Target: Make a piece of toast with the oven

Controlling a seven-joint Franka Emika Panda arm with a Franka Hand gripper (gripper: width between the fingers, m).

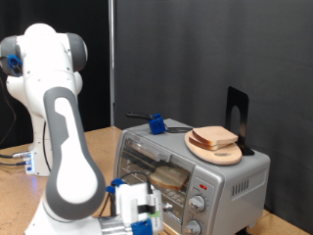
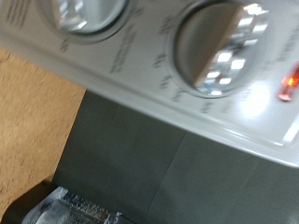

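The silver oven stands at the exterior view's right, glass door facing lower left. Two slices of pale bread with brown crust lie on a round wooden plate on the oven's top. A tan shape shows behind the glass; I cannot tell what it is. My gripper hangs low in front of the oven, just to the exterior view's left of the knobs. The wrist view shows two round knobs and the red mark very close. Nothing shows between the fingers.
A blue-and-black utensil lies on the oven's top at the back. A black stand rises behind the plate. The oven sits on a wooden table. A dark curtain hangs behind.
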